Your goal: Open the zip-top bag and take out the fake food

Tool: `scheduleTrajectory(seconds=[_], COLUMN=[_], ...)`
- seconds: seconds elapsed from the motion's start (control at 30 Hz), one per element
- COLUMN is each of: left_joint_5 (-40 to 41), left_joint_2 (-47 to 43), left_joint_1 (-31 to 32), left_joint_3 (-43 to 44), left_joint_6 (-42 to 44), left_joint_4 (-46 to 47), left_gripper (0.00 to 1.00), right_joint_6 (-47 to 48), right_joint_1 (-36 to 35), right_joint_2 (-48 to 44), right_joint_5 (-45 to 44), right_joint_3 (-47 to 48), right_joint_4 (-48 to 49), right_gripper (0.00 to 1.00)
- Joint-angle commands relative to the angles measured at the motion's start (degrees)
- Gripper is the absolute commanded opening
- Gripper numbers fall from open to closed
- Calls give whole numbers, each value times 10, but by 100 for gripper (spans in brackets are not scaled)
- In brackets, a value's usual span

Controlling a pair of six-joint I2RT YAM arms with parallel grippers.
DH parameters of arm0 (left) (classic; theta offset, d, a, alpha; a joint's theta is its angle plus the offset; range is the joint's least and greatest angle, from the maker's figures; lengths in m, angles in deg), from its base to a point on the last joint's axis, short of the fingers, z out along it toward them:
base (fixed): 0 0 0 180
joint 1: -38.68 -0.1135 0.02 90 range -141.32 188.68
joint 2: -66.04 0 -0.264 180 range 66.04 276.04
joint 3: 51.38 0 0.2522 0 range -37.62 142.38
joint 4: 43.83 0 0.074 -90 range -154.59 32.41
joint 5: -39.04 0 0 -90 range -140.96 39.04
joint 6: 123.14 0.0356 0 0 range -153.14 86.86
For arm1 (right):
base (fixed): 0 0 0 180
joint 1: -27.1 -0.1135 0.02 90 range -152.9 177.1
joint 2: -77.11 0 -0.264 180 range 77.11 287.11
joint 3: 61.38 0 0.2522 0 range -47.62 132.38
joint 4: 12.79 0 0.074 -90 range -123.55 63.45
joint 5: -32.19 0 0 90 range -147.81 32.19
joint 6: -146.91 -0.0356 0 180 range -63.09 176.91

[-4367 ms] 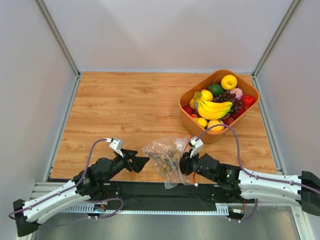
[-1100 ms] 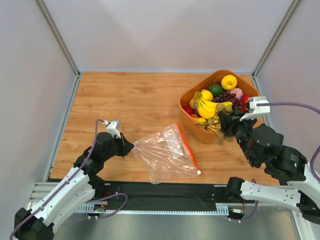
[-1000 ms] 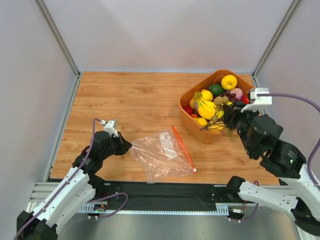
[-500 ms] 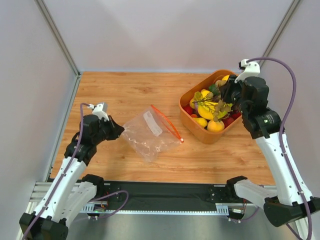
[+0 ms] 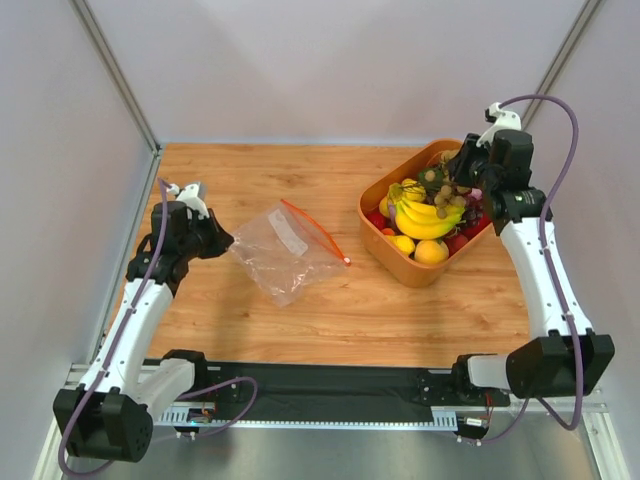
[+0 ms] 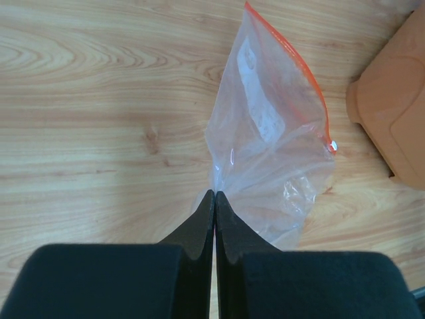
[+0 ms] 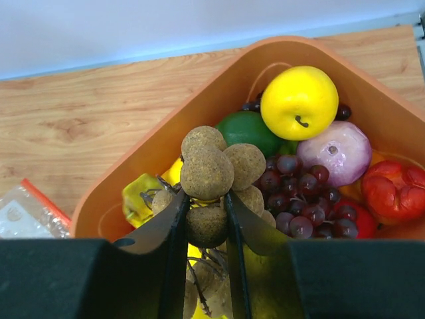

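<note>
Now zip-top bag (image 5: pixel 285 250) farther left, left fingers (image 6: pixel 199 226) pinching corner; right fingers (image 7: pixel 166 229) clamp tan-ball cluster (image 7: pixel 212 173) over orange fruit bin (image 7: pixel 378 113).

Zip-top bag (image 5: pixel 283 255): clear, crinkly, looks empty, limp; red-orange zip strip (image 5: pixel 313 231) on its right edge, near corner pinched in L gripper (image 6: pixel 214 194). Tan-brown ball cluster (image 7: pixel 211 174) clamped in R gripper (image 7: pixel 204 203), above yellow banana bunch (image 5: pixel 428 218).

- The zip-top bag (image 5: pixel 285 252) lies on the counter (image 5: pixel 300 190), left of the fruit bin (image 5: pixel 384 252).
- The left claw (image 6: pixel 214 197) pinches the bag's left edge.
- The ball cluster (image 7: pixel 211 169) hangs over the bin, gripped in the right claw (image 7: pixel 203 203).
</note>
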Motion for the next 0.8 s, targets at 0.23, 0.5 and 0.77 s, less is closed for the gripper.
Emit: scheduleTrajectory(seconds=[0.23,0.5,0.77], left_joint_5=[-67,-55,7], left_joint_2=[28,19,-42], left_joint_1=[-61,-68,-68], left_joint_3=[16,15,6], left_joint_6=[28,32,32], left_joint_4=[7,-1,-11], left_gripper=[0,62,91], right_joint_6=[-20,-19,-33], right_joint_1=[23,40,40], right_joint_2=[62,42,-6], right_joint_5=[-7,-29,-57], right_joint_3=[-20,-16,-15], right_joint_4=[60,30,-34], right_gripper=[0,74,100])
